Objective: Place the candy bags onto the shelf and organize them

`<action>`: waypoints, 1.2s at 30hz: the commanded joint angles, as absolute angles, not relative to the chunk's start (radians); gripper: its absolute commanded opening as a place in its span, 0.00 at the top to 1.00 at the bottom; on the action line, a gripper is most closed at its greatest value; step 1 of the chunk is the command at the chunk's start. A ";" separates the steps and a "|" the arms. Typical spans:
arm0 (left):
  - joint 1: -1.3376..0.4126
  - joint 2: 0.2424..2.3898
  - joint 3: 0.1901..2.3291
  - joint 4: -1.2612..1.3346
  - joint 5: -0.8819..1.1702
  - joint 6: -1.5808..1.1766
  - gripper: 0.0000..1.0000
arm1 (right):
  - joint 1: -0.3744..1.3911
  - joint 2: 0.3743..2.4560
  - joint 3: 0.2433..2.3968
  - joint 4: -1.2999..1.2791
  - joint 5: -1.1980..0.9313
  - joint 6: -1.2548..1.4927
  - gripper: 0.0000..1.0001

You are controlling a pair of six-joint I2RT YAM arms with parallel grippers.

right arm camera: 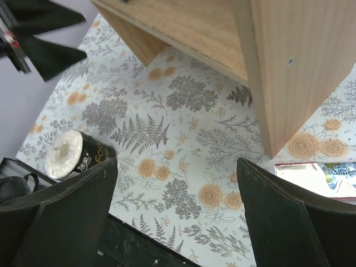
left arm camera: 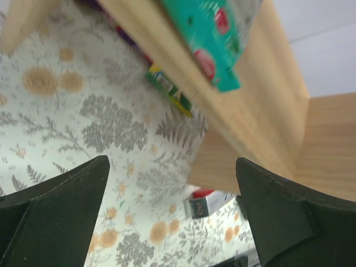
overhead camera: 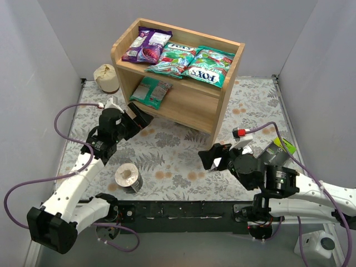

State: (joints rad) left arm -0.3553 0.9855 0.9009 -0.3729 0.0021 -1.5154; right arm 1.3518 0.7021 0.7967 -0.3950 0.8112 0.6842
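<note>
Bench (overhead camera: 183, 161) carrying the shelf (overhead camera: 189, 114). Top tier: purple bag (overhead camera: 147, 45) and two FOX'S bags (overhead camera: 177, 58); the right-hand FOX'S bag (overhead camera: 210, 67) overhangs the front rim. Lower tier: one green bag (overhead camera: 151, 90). Left arm (overhead camera: 78, 186) and right arm (overhead camera: 311, 197): jaws spread wide, holding nothing. Likely hazard: a jaw brushing the overhanging bag would drag it off.

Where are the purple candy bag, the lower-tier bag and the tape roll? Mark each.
purple candy bag (overhead camera: 146, 45): top external view, middle of its front.
lower-tier bag (overhead camera: 150, 90): top external view, middle of the pouch.
tape roll (overhead camera: 129, 177): top external view, its top face.
</note>
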 commanded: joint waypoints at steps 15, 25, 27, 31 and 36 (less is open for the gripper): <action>-0.413 1.109 0.597 -0.055 0.209 -1.796 0.02 | 1.358 0.578 0.842 -0.574 0.973 0.770 0.09; -0.452 1.446 0.617 0.191 0.201 -1.983 0.02 | 1.356 0.578 0.831 -0.483 0.954 0.729 0.12; -0.459 1.524 0.644 0.253 0.199 -1.999 0.02 | 1.356 0.578 0.824 -0.476 0.947 0.730 0.12; -0.466 1.636 0.715 0.324 0.170 -2.054 0.05 | 1.356 0.578 0.816 -0.474 0.942 0.741 0.14; -0.477 1.765 0.791 0.357 0.138 -2.147 0.13 | 1.356 0.551 0.792 -0.446 0.956 0.742 0.15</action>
State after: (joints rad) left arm -0.4652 1.7020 0.7353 0.2928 0.1856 -1.9919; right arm 1.3514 0.5766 0.7952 -0.5095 0.9329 0.7372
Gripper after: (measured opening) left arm 0.898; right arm 0.851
